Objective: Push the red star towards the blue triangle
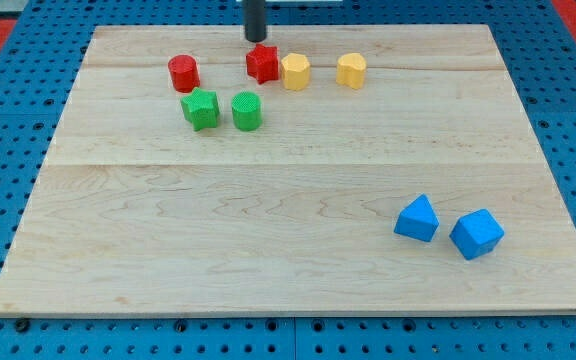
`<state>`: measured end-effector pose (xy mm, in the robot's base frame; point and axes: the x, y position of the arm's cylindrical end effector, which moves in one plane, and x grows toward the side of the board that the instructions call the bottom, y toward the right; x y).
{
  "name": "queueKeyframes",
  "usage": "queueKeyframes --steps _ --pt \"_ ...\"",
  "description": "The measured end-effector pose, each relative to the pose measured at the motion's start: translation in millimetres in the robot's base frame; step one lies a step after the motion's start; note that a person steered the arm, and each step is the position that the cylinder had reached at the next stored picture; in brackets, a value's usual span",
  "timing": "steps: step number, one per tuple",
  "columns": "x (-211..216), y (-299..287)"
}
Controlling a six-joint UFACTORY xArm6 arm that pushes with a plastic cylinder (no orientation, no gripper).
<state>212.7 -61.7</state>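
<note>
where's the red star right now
The red star sits near the view's top, left of centre, touching the yellow block on its right, with my tip just above it.

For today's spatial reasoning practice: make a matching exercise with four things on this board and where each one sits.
Things:
1. my tip
2. red star
3. blue triangle
4. green cylinder

Places:
A. just left of the blue cube
B. just above the red star
C. right of the green star
D. against the yellow hexagon's left side

Pairs: 1-B, 2-D, 3-A, 4-C
</note>
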Motion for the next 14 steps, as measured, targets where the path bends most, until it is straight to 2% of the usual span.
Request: queueKeyframes --steps 2,4,5,6,9,10,11,12,13,14 --pt "35 -17" --pt "73 36" --pt "73 45" --pt "45 31" --pt "118 138" --pt "121 153" --pt "150 167" --pt "199 167" --pt "162 132" --pt "153 174"
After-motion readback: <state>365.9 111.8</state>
